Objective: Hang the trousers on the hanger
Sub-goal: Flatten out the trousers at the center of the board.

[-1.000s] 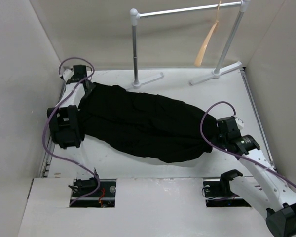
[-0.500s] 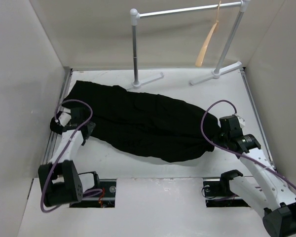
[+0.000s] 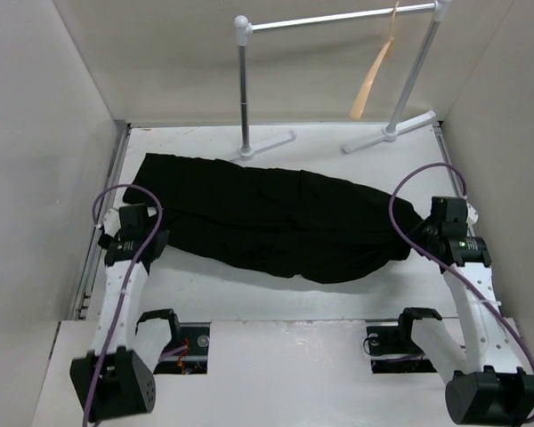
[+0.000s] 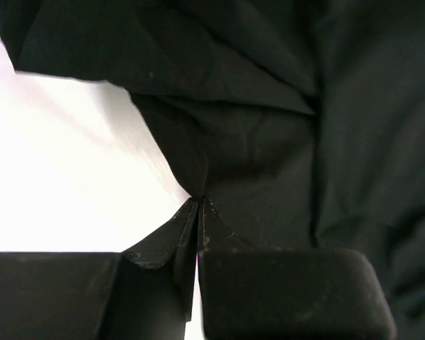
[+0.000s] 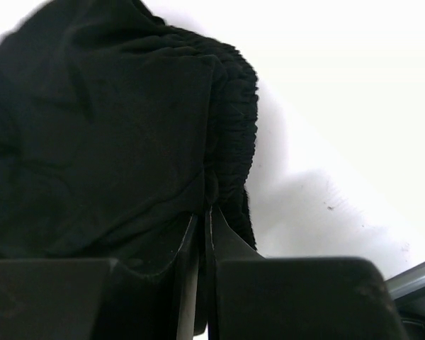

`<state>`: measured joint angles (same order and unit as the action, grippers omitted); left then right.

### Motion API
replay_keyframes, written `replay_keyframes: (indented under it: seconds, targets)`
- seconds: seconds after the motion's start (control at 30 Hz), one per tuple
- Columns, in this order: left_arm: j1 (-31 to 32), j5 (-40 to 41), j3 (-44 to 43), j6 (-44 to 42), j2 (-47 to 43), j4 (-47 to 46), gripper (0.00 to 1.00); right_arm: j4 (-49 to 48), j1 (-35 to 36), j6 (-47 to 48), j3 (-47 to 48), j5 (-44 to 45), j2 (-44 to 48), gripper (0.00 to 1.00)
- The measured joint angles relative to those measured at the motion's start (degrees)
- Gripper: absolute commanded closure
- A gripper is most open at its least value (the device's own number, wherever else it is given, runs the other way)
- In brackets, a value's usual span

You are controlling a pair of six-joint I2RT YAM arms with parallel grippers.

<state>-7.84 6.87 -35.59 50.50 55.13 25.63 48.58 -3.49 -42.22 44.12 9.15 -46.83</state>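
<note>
I see my left fingers (image 4: 191, 227) closed tight on the left edge of the trousers (image 3: 267, 227), which lie across the tabletop (image 3: 338, 151), the hanger (image 3: 372, 76) hangs on the rail (image 3: 338, 18) behind, and my right fingers (image 5: 191, 241) pinch their right end.

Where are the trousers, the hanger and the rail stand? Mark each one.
trousers (image 3: 276, 222), top external view, middle of the black cloth.
hanger (image 3: 370, 80), top external view, midway down its tan wooden arm.
rail stand (image 3: 243, 89), top external view, its left upright post.
</note>
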Motion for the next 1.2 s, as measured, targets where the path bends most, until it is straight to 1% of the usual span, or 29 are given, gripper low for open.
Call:
replay_keyframes:
  seconds: [0.07, 0.1, 0.17, 0.23, 0.3, 0.33, 0.37, 0.4, 0.43, 0.47, 0.5, 0.53, 0.6, 0.63, 0.67, 0.7, 0.77, 0.93, 1.03, 1.2]
  targets:
    - [0.0, 0.0, -0.3, 0.0, -5.5, 4.0, 1.0, 0.1, -0.1, 0.0, 1.3, 0.0, -0.4, 0.83]
    - [0.0, 0.1, -0.7, 0.0, -7.6, 6.5, 1.0, 0.1, -0.1, 0.1, 1.5, 0.0, -0.5, 0.79]
    - [0.7, 0.4, -1.8, 0.0, -10.4, 11.6, 0.95, 0.7, -0.1, 0.3, 1.5, 0.2, -0.5, 0.64]
    - [1.9, 0.9, -3.4, 0.0, -11.4, 16.2, 0.87, 1.2, -0.2, 0.9, 1.5, 1.1, -0.5, 0.49]
    - [3.3, 1.3, -5.1, 0.0, -11.5, 20.6, 0.69, 1.3, -0.2, 1.5, 1.6, 2.4, -0.5, 0.34]
    - [3.8, 1.3, -5.7, -0.1, -11.6, 22.6, 0.57, 1.5, -0.2, 1.8, 1.7, 2.8, -0.7, 0.29]
    - [4.0, 1.3, -6.3, -0.2, -11.8, 24.4, 0.47, 1.7, -0.2, 2.1, 2.2, 3.2, -1.1, 0.27]
    - [4.0, 1.3, -7.0, -0.2, -12.3, 26.5, 0.4, 1.8, -0.2, 2.4, 2.8, 3.4, -1.7, 0.25]
    - [3.9, 1.5, -7.8, -0.3, -12.9, 28.4, 0.36, 1.7, -0.2, 2.7, 3.6, 3.6, -2.3, 0.24]
    - [3.6, 1.9, -8.9, -0.5, -13.5, 30.1, 0.34, 1.6, 0.1, 3.1, 4.4, 3.7, -3.0, 0.27]
    - [3.5, 2.5, -9.9, -0.7, -13.8, 31.2, 0.33, 1.2, 0.7, 3.4, 5.3, 3.7, -3.6, 0.32]
    - [3.5, 3.5, -11.2, -0.9, -13.9, 31.8, 0.33, 0.7, 2.1, 3.8, 6.1, 3.7, -4.4, 0.4]
    - [3.5, 5.5, -13.7, -1.1, -13.1, 31.3, 0.34, -0.4, 7.0, 4.7, 7.2, 3.2, -6.0, 0.69]
    - [3.3, 6.1, -14.5, -1.1, -12.2, 30.0, 0.34, -1.1, 10.2, 4.9, 7.4, 3.0, -6.9, 0.82]
    - [2.9, 6.8, -14.9, -1.1, -10.8, 28.0, 0.35, -1.8, 14.0, 4.9, 7.5, 2.8, -7.9, 0.87]
    - [2.4, 7.3, -14.9, -0.9, -8.7, 25.8, 0.36, -2.2, 17.3, 4.9, 7.5, 2.2, -9.0, 0.9]
    - [0.4, 8.1, -14.9, -0.6, -3.5, 21.3, 0.37, -2.7, 23.1, 4.8, 7.5, 1.5, -10.8, 0.88]
    - [-6.8, 9.3, -14.1, 0.0, 8.6, 12.0, 0.4, -3.1, 34.2, 4.2, 5.7, 0.7, -11.8, 0.76]
    - [-10.1, 9.3, -13.6, -0.1, 13.1, 8.8, 0.39, -3.5, 39.4, 3.2, 4.0, 0.3, -11.6, 0.64]
    - [-13.3, 8.4, -13.6, -0.1, 20.4, 4.2, 0.38, -5.2, 45.0, 2.6, 1.0, -1.5, -11.6, 0.57]
